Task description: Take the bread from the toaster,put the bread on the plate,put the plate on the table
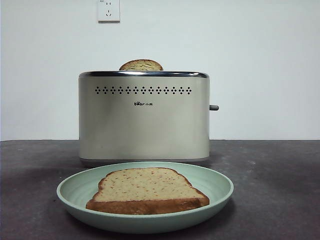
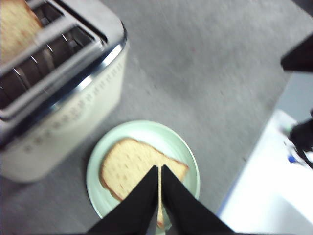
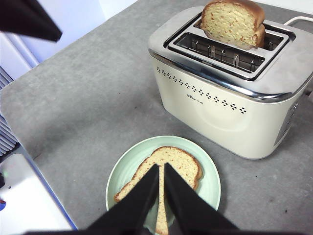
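Observation:
The bread lies flat on the mint-green plate, which rests on the table just in front of the toaster. In the left wrist view my left gripper hangs high over the bread and plate, jaws shut and holding nothing. My right gripper is likewise shut and empty, high over the bread and plate, with the toaster beyond. Neither arm shows in the front view.
Another slice stands in the toaster's rear slot; the front slot is empty. A grey lever sticks out of the toaster's right side. The table's edge runs close beside the plate. The other arm's dark tip shows in each wrist view.

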